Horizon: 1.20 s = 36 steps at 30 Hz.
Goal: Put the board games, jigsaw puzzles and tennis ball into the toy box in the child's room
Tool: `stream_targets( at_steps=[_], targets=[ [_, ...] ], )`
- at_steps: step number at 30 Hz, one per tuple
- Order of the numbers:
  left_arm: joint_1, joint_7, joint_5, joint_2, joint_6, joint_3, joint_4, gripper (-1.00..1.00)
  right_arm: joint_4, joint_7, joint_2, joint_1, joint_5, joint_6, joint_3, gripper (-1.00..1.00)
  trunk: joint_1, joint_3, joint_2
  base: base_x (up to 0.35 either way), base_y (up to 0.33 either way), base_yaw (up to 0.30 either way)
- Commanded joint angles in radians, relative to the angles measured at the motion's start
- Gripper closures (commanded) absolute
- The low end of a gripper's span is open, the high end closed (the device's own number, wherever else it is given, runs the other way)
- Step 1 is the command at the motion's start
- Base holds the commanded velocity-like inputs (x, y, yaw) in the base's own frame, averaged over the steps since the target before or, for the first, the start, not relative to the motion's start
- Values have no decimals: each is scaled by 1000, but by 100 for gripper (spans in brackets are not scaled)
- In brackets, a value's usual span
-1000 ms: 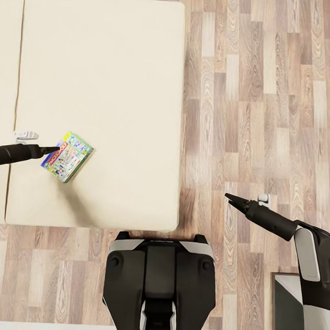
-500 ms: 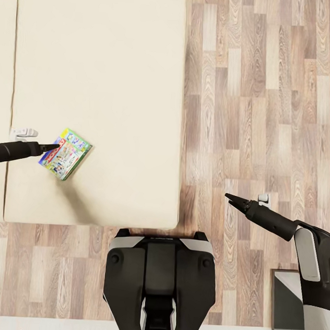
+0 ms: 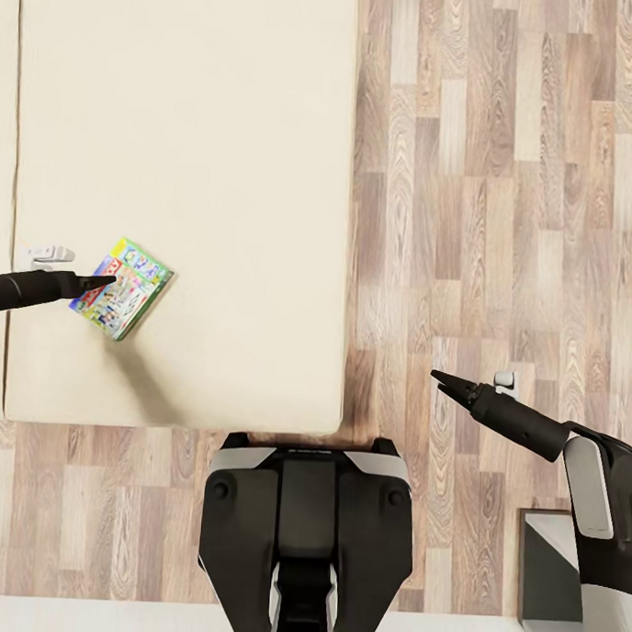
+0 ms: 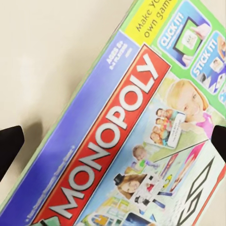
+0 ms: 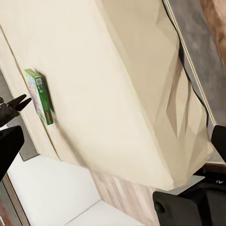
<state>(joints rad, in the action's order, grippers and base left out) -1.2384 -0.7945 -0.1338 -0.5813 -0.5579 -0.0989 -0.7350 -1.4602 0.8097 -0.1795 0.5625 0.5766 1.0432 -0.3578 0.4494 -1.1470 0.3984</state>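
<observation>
Bed (image 3: 194, 164): a wide cream mattress taking most of the head view, bare but for one game; nothing on it blocks the reach.
Floor (image 3: 506, 177): wood planks to the robot's right, with a grey-topped piece of furniture (image 3: 549, 570) in the near corner, well away from the work.
Robot base (image 3: 306, 536): parked against the bed's near edge, so the left arm stretches far out sideways to reach the game.
Board game (image 3: 122, 287): the green Monopoly box lies flat on the bed, skewed to the bed's edges, near the seam on the robot's left.
Left claw (image 3: 104, 282): its tip sits at the box's near-left edge; the left wrist view has dark fingertips (image 4: 10, 141) either side of the lid, spread apart and holding nothing.
Right claw (image 3: 439, 377): hangs idle over the floor, tips spread apart, empty.
Risk: I judge a flat box on a soft mattress hard to pinch; the fingers may push it away or press it in, and an edge grip may let it swing or slip.
</observation>
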Motion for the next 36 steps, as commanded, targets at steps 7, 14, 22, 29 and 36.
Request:
stream_targets(
  at_steps=[7,14,22,29,36],
  targets=[
    [0,-2,-6,-1,-6,1,0,-100,-1,6,1,0,-4,4,-1,-100,1,-7,2,0,0,0],
    [0,-2,-7,-2,-5,3,0,-100,-2,5,4,0,-4,4,-1,-100,1,-8,2,0,0,0],
    [-1,-2,-7,-3,-3,24,0,-100,-2,3,5,0,-4,4,0,-100,1,-11,2,0,0,0],
    [0,-2,-7,-3,21,41,0,-100,-1,3,4,0,-4,4,0,-100,1,-18,2,0,0,0],
    [-1,-2,-6,-3,29,47,0,-100,0,0,5,0,-4,3,0,-100,1,-27,2,0,0,0]
  ],
)
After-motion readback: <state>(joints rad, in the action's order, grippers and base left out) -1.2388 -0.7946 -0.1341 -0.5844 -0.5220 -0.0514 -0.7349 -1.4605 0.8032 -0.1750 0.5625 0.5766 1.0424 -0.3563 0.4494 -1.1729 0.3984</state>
